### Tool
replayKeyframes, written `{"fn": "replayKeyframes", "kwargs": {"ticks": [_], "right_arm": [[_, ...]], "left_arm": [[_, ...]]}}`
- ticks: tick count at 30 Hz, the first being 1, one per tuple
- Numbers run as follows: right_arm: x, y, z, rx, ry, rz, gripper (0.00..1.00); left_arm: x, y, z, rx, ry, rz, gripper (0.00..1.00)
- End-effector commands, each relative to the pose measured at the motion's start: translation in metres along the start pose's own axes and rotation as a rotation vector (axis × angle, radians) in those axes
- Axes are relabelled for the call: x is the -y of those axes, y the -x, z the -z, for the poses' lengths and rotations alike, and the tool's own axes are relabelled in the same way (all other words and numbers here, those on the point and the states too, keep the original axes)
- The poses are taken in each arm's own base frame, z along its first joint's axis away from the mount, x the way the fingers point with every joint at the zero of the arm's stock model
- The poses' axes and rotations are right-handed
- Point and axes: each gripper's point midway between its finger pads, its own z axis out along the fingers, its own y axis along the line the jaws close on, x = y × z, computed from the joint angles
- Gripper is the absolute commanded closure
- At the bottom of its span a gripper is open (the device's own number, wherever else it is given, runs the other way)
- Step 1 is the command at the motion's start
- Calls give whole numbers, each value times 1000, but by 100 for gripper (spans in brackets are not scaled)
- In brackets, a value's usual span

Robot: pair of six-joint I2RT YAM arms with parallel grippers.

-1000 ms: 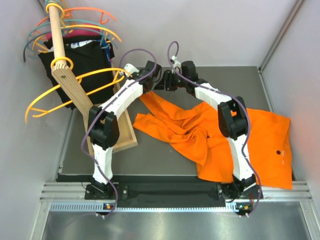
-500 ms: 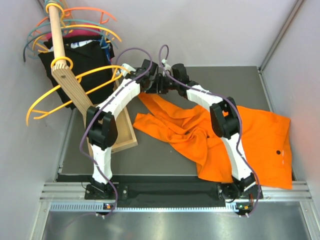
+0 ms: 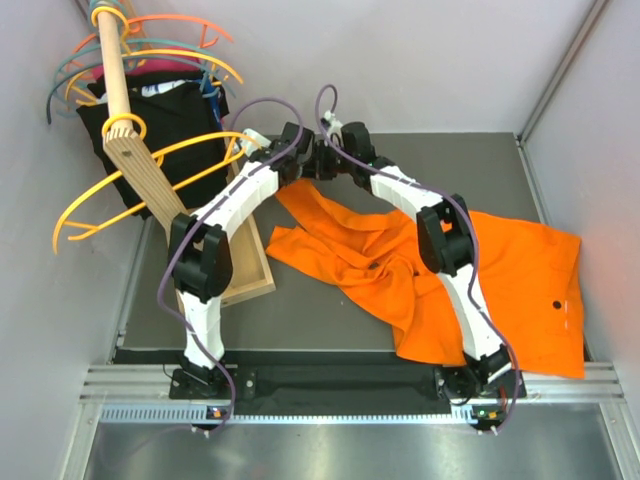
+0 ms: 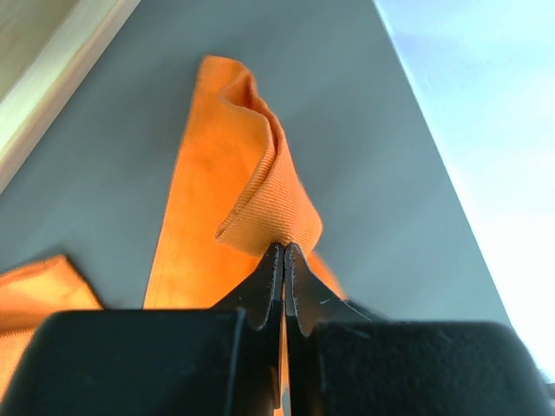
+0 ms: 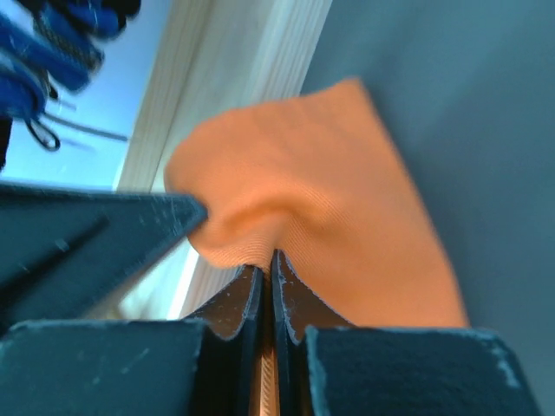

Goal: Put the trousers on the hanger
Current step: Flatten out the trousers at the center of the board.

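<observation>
The bright orange trousers (image 3: 520, 280) lie spread over the grey table from centre to right, with one leg end reaching back toward the far left. My left gripper (image 3: 293, 172) and right gripper (image 3: 318, 168) meet at that leg end. In the left wrist view the gripper (image 4: 284, 247) is shut on a raised fold of the trousers (image 4: 225, 156). The right gripper (image 5: 266, 258) is shut on the same bunched cloth (image 5: 338, 182), close beside the left finger (image 5: 87, 234). The amber-yellow hanger (image 3: 190, 142) hangs by its ring on the wooden stand, left of both grippers.
A tilted wooden stand (image 3: 118, 75) at the far left carries coral and teal hangers (image 3: 180, 20) and black garments (image 3: 170, 115). Its wooden base frame (image 3: 250, 270) lies on the table beside the left arm. Walls close in on three sides.
The right gripper has moved left up to the left gripper and closed on the trouser leg end. The left arm shifted slightly left, still holding the cloth.
</observation>
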Motion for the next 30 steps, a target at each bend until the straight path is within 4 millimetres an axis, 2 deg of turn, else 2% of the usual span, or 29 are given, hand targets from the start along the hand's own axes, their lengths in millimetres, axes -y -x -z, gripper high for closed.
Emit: {"fn": "replayKeyframes", "kwargs": {"ticks": [1, 2, 3, 4, 5, 6, 7, 8, 9, 10, 12, 13, 14, 15, 19, 21, 22, 23, 24, 26, 27, 28, 29, 30], "right_arm": [[-9, 53, -2, 136, 9, 71, 100], [-8, 61, -2, 156, 9, 79, 100], [-2, 61, -8, 160, 4, 80, 100], [-12, 82, -5, 206, 22, 110, 100], [-5, 92, -4, 236, 2, 111, 100], [8, 91, -11, 244, -9, 97, 99], [6, 106, -8, 284, 2, 106, 98], [18, 112, -7, 307, -5, 91, 97], [28, 114, -12, 338, 8, 77, 92], [36, 121, -10, 368, 10, 69, 90], [49, 124, -16, 413, 18, 54, 91], [47, 134, -14, 448, 25, 66, 90], [57, 131, -20, 464, 11, 61, 87], [56, 137, -19, 497, 17, 67, 85], [65, 151, -17, 599, -12, 43, 86], [72, 163, -13, 669, -55, 44, 91], [73, 167, -12, 694, -64, 44, 89], [83, 171, -10, 733, -104, 31, 82], [85, 178, -6, 759, -115, 29, 56], [92, 194, 10, 825, -167, 17, 34], [96, 196, 14, 836, -182, 13, 16], [100, 207, 25, 860, -195, 16, 7], [109, 210, 31, 860, -233, 4, 4], [106, 222, 46, 877, -242, 9, 0]], "left_arm": [[30, 36, 16, 85, -137, 40, 100], [26, 36, 14, 97, -143, 30, 100], [35, 42, 14, 121, -182, 51, 100], [35, 45, 13, 141, -187, 35, 100], [35, 44, 8, 152, -187, 26, 100], [42, 46, 7, 166, -212, 35, 100], [43, 48, 4, 185, -208, 22, 100], [44, 45, -1, 194, -208, 17, 100], [43, 45, -5, 206, -204, 14, 100], [44, 48, -8, 237, -204, 20, 100], [38, 44, -22, 263, -180, 14, 100], [38, 44, -26, 276, -176, 19, 100], [31, 42, -35, 304, -151, 15, 100], [29, 42, -39, 318, -142, 15, 100], [22, 49, -58, 423, -89, -7, 100], [24, 58, -65, 469, -80, -4, 100], [24, 61, -73, 490, -66, -36, 100], [25, 67, -75, 526, -64, -26, 100], [26, 70, -77, 542, -60, -52, 100], [22, 74, -88, 577, -44, -59, 100], [23, 79, -90, 610, -41, -45, 100], [17, 78, -100, 621, -18, -78, 100], [18, 80, -105, 632, -16, -83, 100], [18, 81, -110, 639, -14, -93, 100]]}}
